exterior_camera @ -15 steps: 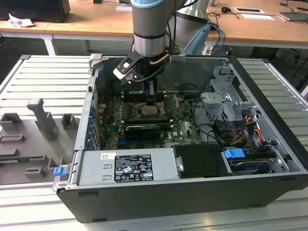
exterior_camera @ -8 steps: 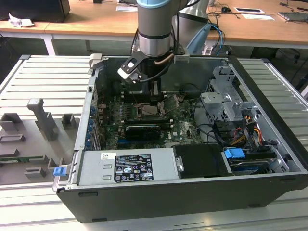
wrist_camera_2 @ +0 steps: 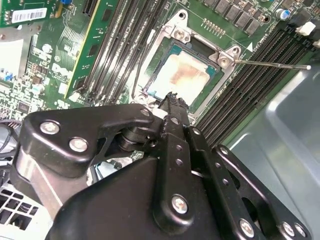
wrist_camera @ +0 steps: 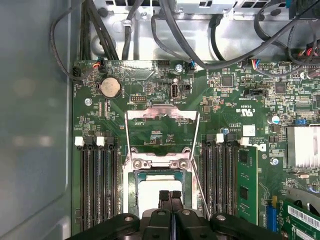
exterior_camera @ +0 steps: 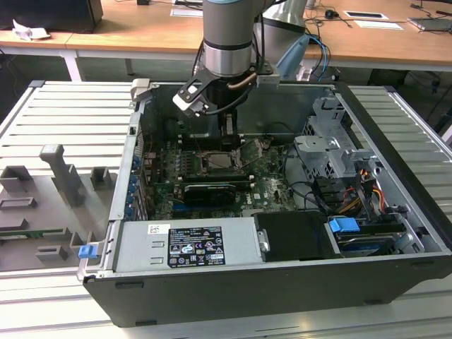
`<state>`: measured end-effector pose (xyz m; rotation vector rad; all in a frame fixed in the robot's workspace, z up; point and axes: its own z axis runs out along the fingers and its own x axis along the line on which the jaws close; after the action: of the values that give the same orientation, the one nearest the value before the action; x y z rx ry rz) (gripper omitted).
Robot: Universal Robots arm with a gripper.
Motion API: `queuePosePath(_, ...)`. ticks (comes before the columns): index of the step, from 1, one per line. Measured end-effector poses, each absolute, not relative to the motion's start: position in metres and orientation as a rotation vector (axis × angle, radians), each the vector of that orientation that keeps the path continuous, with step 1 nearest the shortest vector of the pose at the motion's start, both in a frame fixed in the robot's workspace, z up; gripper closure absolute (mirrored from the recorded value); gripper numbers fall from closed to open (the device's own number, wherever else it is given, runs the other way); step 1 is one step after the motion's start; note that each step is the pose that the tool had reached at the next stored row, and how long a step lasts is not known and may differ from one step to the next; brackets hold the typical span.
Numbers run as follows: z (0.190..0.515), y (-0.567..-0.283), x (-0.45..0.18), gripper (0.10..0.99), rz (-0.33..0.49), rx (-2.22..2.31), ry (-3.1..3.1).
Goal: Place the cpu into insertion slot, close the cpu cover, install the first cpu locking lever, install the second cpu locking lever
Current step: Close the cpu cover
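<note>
**Table** (exterior_camera: 63,113): ribbed metal top. It carries an open computer case and, toward the exterior view's left, a set of grey fixture blocks (exterior_camera: 63,176).

**Computer case** (exterior_camera: 212,296): black and lying on its side with the panel off. A grey power supply box (exterior_camera: 183,244) sits along its near wall.

**Arm** (exterior_camera: 227,35): reaches down into the case from above.

**Circuit board** (wrist_camera: 235,100): green, with long black memory slots (wrist_camera: 97,185) on both sides of the socket.

**Gripper** (wrist_camera: 170,195): black, with its fingers pressed together and nothing between them. In both wrist views the tips sit right over the near edge of the cpu.

**Cpu cover** (wrist_camera: 160,114): silver frame with a cut-out middle, swung up and open on its hinge. The board shows through the opening.

**Insertion slot** (wrist_camera_2: 196,46): square socket edged with silver brackets, between the memory slots.

**Cpu** (wrist_camera_2: 182,75): pale metal face up, lying flat inside the insertion slot, uncovered.

**Locking lever** (wrist_camera_2: 270,64): thin metal rod, unlatched, sticking out across the memory slots beside the socket.
</note>
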<state>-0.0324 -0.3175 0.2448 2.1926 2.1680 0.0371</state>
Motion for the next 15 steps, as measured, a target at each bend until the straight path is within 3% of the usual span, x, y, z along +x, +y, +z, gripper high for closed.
queuePosePath(9,0.286,-0.318,-0.032,0.98,0.027,2.195,2.171)
queuePosePath(15,0.287,-0.318,-0.014,0.98,0.027,2.198,2.173)
